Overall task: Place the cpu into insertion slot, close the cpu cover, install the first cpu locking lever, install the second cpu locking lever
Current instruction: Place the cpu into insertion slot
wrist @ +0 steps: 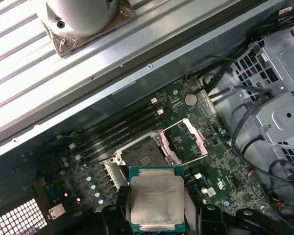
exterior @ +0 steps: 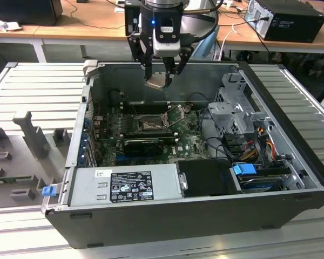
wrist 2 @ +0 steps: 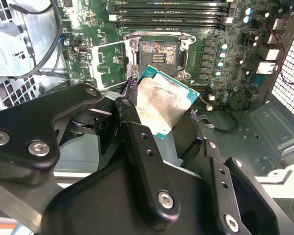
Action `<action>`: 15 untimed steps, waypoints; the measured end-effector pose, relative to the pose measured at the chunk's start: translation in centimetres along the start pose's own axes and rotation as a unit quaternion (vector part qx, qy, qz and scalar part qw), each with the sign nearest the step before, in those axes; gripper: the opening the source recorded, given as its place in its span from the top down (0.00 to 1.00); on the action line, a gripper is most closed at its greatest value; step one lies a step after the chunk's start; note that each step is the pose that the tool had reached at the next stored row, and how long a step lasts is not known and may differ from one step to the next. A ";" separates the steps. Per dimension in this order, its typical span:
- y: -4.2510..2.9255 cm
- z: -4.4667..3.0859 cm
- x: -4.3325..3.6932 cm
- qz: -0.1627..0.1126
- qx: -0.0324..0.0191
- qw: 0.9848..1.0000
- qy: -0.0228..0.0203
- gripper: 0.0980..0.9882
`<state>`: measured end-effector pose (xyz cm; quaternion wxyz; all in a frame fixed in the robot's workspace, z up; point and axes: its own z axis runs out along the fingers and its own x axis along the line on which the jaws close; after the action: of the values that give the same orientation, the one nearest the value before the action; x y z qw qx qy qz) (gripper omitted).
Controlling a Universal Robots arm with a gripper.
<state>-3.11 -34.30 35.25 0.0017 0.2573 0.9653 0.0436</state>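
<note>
Exterior view, starting at its left: a grey moulded tray (exterior: 27, 137) is lying on the ribbed worktop (exterior: 43, 81), just beside the open computer case (exterior: 167, 221). Inside the case, along the wall nearest the camera, a silver power supply (exterior: 127, 186) is sitting, and beyond it the green motherboard (exterior: 189, 143) is lying flat. Above the board the fingers (exterior: 149, 66) are clenching the cpu (exterior: 156, 82), which is hanging tilted in the air, well apart from the insertion slot (exterior: 151, 125) below it. Toward the exterior view's right a metal drive cage (exterior: 235, 110) is standing with coloured cables (exterior: 262, 143) running by it.

In the second wrist view the cpu cover (wrist 2: 110, 62) is resting swung open, just beside the insertion slot (wrist 2: 158, 53), whose dark centre is showing bare. The cpu (wrist 2: 164, 103) is showing its smeared silver-grey face, gripped at its edges by the black fingers (wrist 2: 132, 122). The long memory slots (wrist 2: 166, 14) are lying past the socket.

In the first wrist view the cpu (wrist: 156, 200) is sitting between the fingers (wrist: 112, 218), with the insertion slot (wrist: 142, 154) and the opened cpu cover (wrist: 188, 142) beyond it.
</note>
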 end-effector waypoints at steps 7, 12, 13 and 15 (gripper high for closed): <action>0.00 0.03 0.00 0.013 0.000 1.000 -0.001 0.52; 0.00 0.05 0.00 0.020 0.000 1.000 -0.002 0.52; 0.00 0.05 0.00 0.022 0.000 1.000 -0.002 0.52; 0.00 0.05 0.00 0.025 -0.001 1.000 -0.002 0.52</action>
<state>-3.12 -34.30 35.20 0.0029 0.2812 0.9587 0.0436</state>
